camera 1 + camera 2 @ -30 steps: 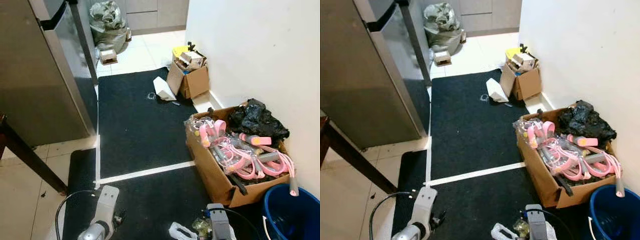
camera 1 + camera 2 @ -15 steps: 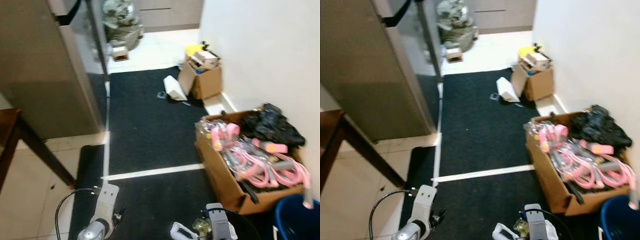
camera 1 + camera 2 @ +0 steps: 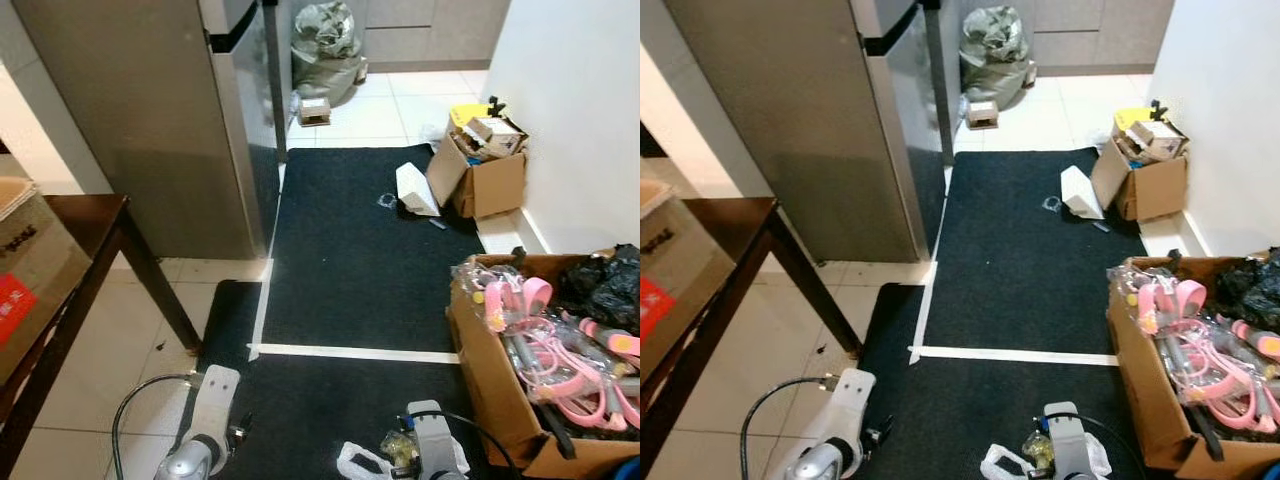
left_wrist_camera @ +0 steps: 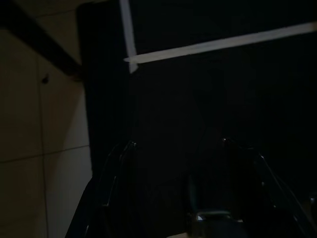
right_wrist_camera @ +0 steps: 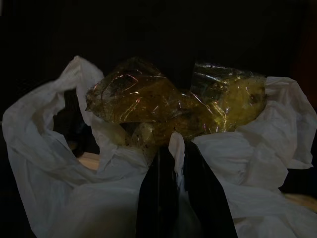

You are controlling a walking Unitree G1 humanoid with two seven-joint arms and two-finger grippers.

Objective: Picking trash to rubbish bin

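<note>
The right end effector (image 5: 181,168) has its two black fingers pinched tight on a crumpled white plastic bag with crinkly yellow-brown wrappers (image 5: 148,99) bunched in it. In the head views the bundle hangs low by the right wrist, over the near edge of the black floor mat (image 3: 350,250).

This looks like the carrying step. To do it well, I think the robot should keep the squeeze firm. The bag is thin and slippery, and the wrappers sit loose on top, so a quick swing could shake them out. It should go slowly and let go only right over the bin.

The left end effector (image 4: 176,158) hangs over the mat with its fingers spread and holds nothing.

A brown cardboard box of pink plastic hoops (image 3: 545,340) stands at the mat's right edge. A dark wooden desk (image 3: 80,215) is on the left.
</note>
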